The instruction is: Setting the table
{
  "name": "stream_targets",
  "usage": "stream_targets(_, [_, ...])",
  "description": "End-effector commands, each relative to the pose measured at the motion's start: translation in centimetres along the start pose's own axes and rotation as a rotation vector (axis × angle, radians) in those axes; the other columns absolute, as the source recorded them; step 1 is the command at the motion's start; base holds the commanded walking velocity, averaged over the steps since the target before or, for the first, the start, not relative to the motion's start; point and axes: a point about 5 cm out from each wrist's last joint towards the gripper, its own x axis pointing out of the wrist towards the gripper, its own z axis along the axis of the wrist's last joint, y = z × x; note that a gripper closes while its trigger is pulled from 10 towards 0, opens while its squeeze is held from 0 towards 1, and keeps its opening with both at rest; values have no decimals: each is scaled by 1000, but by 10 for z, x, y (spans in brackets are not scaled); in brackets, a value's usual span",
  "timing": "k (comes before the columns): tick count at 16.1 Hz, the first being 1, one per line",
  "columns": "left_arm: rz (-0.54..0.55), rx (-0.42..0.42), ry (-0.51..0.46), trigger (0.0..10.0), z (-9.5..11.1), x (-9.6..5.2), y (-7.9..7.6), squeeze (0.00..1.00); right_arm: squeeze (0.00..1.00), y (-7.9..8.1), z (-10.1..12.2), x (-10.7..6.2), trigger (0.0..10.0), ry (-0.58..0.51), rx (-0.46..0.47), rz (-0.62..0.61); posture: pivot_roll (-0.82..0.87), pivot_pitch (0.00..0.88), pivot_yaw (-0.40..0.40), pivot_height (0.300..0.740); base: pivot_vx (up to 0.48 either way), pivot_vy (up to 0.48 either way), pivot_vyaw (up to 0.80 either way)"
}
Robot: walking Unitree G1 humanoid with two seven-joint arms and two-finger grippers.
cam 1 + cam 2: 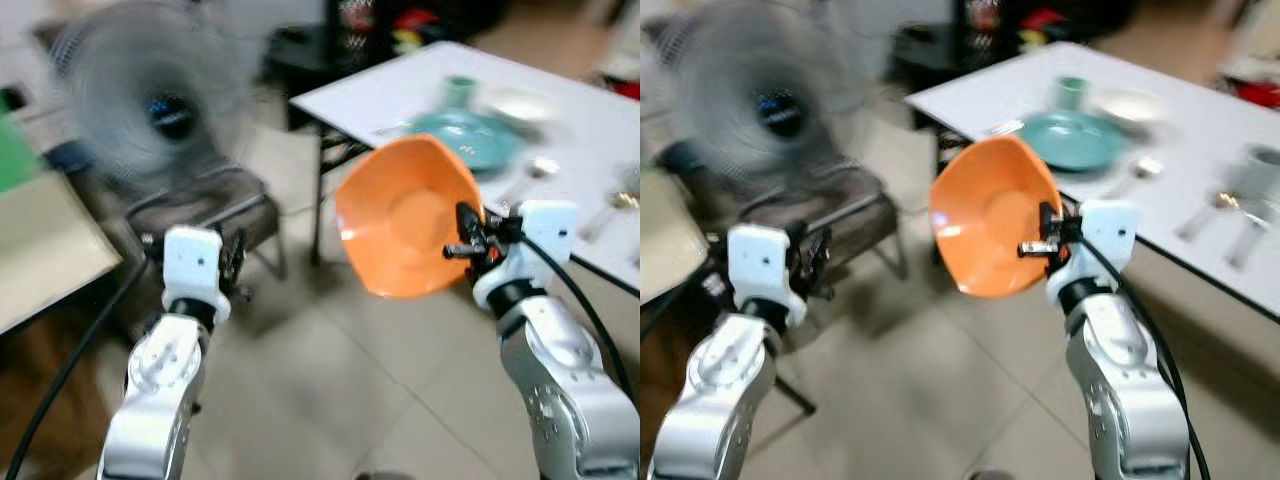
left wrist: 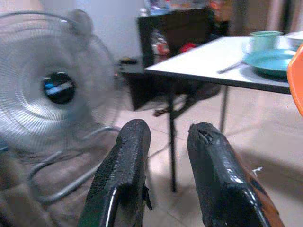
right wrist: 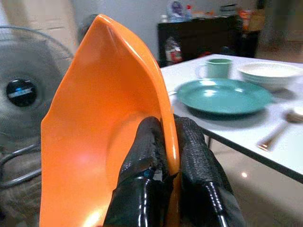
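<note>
Holding: right gripper (image 3: pixel 163 142) pinches the orange plate (image 1: pixel 405 215) by its rim.
Left gripper (image 2: pixel 165 142): fingers slightly apart, nothing inside.
Table (image 1: pixel 590 130): teal plate (image 1: pixel 465 135), green cup (image 1: pixel 460 90), white bowl (image 1: pixel 520 103).

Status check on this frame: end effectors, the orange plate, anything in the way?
Right end effector shut on orange plate, held on edge short of the white table. Left end effector open, empty. Teal plate already set; path clear.

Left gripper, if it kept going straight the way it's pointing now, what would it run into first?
Probably the dark cabinet beyond the white table. The left gripper is empty, aimed about level between the fan and that table; depth is unclear, so it might pass the cabinet.
</note>
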Motion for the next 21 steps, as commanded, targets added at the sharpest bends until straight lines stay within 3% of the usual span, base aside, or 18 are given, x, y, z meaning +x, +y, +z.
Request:
stream_targets(1, [-10, -30, -23, 10000, 5, -1, -2, 0, 0, -3, 7, -5, 10000, -28, -4, -13, -88, 28, 41, 740, 0, 0, -800])
stream_targets(5, [-25, 4, -20, 10000, 3, -3, -2, 0, 0, -6, 4, -9, 10000, -15, 0, -37, -82, 31, 59, 740, 0, 0, -800])
stream_targets(7, [-43, 7, -14, 10000, 1, -9, -2, 0, 0, -6, -1, -14, 10000, -5, 58, -53, -74, 23, 56, 740, 0, 0, -800])
stream_targets(13, [-52, 6, -11, 10000, 0, -12, -2, 0, 0, -9, -11, -15, 10000, 54, 49, -44, -69, 12, 38, 740, 0, 0, -800])
stream_targets(18, [-88, -20, -30, 10000, 3, -10, -7, 0, 0, -30, -13, -17, 10000, 69, 65, -173, -80, 19, 27, 740, 124, 0, -754])
stream_targets(21, [-93, -23, -29, 10000, 2, -11, -8, 0, 0, -32, -8, -15, 10000, 55, 58, -162, -88, 19, 30, 740, 354, 0, 0])
